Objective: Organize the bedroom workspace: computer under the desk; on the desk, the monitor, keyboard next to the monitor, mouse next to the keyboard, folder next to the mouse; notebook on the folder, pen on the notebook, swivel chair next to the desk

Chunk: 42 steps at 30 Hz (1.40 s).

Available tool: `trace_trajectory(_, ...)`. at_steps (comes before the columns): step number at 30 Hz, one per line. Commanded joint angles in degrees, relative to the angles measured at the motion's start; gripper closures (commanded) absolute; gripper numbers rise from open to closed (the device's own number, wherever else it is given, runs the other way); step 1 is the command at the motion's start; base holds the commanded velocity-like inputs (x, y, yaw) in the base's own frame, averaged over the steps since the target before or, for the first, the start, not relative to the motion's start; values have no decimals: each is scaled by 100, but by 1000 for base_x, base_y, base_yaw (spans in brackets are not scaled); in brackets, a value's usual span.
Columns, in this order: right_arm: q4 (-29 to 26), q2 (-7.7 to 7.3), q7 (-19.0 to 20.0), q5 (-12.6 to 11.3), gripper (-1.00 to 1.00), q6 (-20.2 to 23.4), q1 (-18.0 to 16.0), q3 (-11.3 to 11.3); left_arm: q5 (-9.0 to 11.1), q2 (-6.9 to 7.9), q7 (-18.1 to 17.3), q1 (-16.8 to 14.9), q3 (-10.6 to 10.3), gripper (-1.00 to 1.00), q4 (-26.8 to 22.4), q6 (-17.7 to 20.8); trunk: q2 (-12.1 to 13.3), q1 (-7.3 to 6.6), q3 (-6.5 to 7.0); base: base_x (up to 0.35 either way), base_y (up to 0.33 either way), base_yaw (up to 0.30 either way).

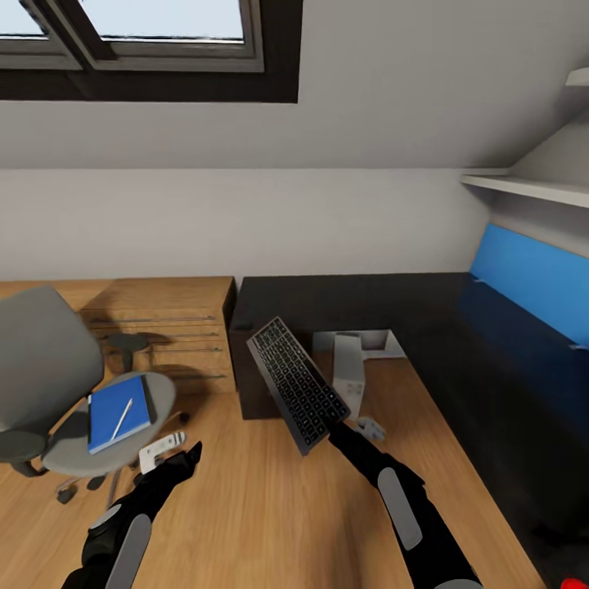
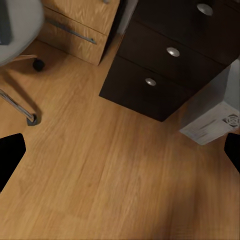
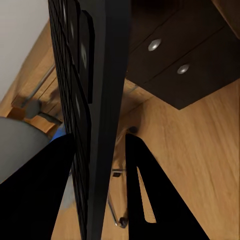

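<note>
- Sloped-ceiling bedroom with a warm wooden plank floor (image 1: pixel 245 491), white walls and a dark-framed skylight (image 1: pixel 147 49) overhead.
- Long black-topped L-shaped worktop (image 1: pixel 368 298) against the far wall, running down the right side under a bright blue wall panel (image 1: pixel 532 286).
- One slim dark grey keyboard with black keys (image 1: pixel 296 383) held in the air, tilted, in front of the worktop, clamped at its near end in the right jaws (image 1: pixel 334 419); right arm stretched forward and up.
- Seen edge-on from the right wrist: keyboard slab pinched between two black fingers (image 3: pixel 150 200), with two round silver knobs on dark drawers beyond.
- One small light grey box-shaped tower case (image 1: pixel 348 366) standing on the floor in the worktop's corner recess; ported face visible from the left wrist, beside three knobbed dark drawers (image 2: pixel 165 65).
- One grey padded swivel chair with chrome star base (image 1: pixel 57 384) at the left, before a light wooden dresser with bar handles (image 1: pixel 172 327).
- On its seat: one flat bright blue folder (image 1: pixel 119 412), one thin white pen (image 1: pixel 122 419) lying across the top.
- Left jaws (image 1: pixel 188 456) low over the floor near the chair, spread wide, gripping nothing; left arm reaching forward.
</note>
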Motion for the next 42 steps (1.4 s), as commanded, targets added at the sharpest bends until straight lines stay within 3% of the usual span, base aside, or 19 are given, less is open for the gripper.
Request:
trace_trajectory(1,-6,-19,17,-59,100,50,-4,-23,60,-4,35,-4,3,-100,-8,27,-5,4,-7,321,1,0)
trace_trajectory(19,-29,-57,163,-85,100,37,-4,-41,54,-7,35,-4,-3,-100,-12,11,-5,4,-7,321,0,0)
trace_trajectory(25,-10,-19,118,-91,100,-479,-4,-344,51,-5,35,-3,-61,-100,-16,1,-5,4,-7,321,0,0)
trace_trajectory(28,-7,20,-160,-98,100,-848,-4,-372,51,-4,35,-3,-72,-100,-16,1,-5,4,-7,321,0,0)
trace_trajectory(31,-6,98,-902,-105,100,-1257,-4,-370,51,-4,39,-3,-76,-100,-17,1,-5,4,-7,321,0,0)
trace_trajectory(36,-7,98,-1447,-122,100,-1498,-4,-348,51,0,37,-3,-77,-100,-17,1,-5,4,-7,321,0,0)
trace_trajectory(39,-6,98,-1527,-399,100,-1415,-4,-342,51,3,35,-3,-77,-100,-17,1,-5,4,-7,321,0,0)
trace_trajectory(42,-2,98,-1556,-1404,100,-953,-4,-344,51,4,37,-3,-77,-100,-17,1,-5,4,-7,321,0,0)
